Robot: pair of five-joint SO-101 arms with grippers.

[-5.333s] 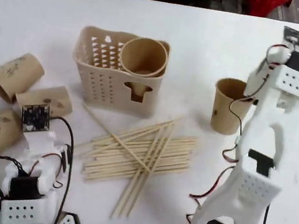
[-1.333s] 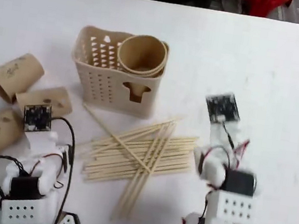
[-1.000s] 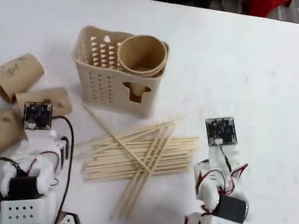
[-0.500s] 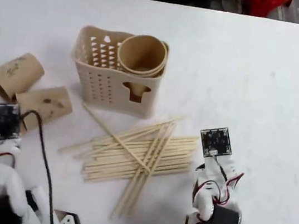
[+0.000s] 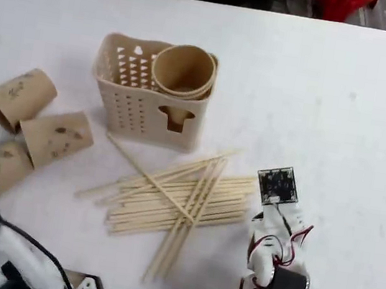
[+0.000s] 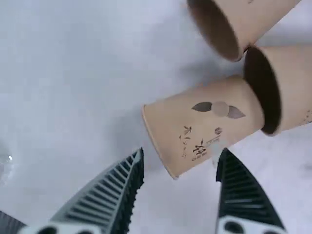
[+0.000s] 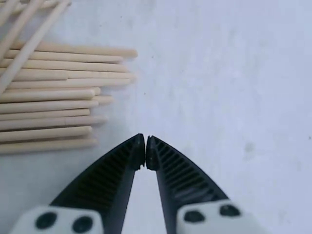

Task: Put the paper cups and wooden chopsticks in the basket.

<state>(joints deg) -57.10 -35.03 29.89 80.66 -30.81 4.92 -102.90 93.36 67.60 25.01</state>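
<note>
My left claw [image 6: 181, 153] has swung out, wide open over 1 fallen paper cup [image 6: 209, 122], likely my next pickup, while my right claw [image 7: 145, 146] has withdrawn, shut and empty.

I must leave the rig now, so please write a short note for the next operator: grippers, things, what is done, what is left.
Left gripper: open, fingers on either side of the open end of a lying cup, not gripping.
Right gripper: shut, empty, over the table beside the chopsticks.
Basket: upright, holds a nested cup, possibly two.
Done: only that.
Left: the lying cup, two other cups beside it, and the whole chopsticks pile.
</note>
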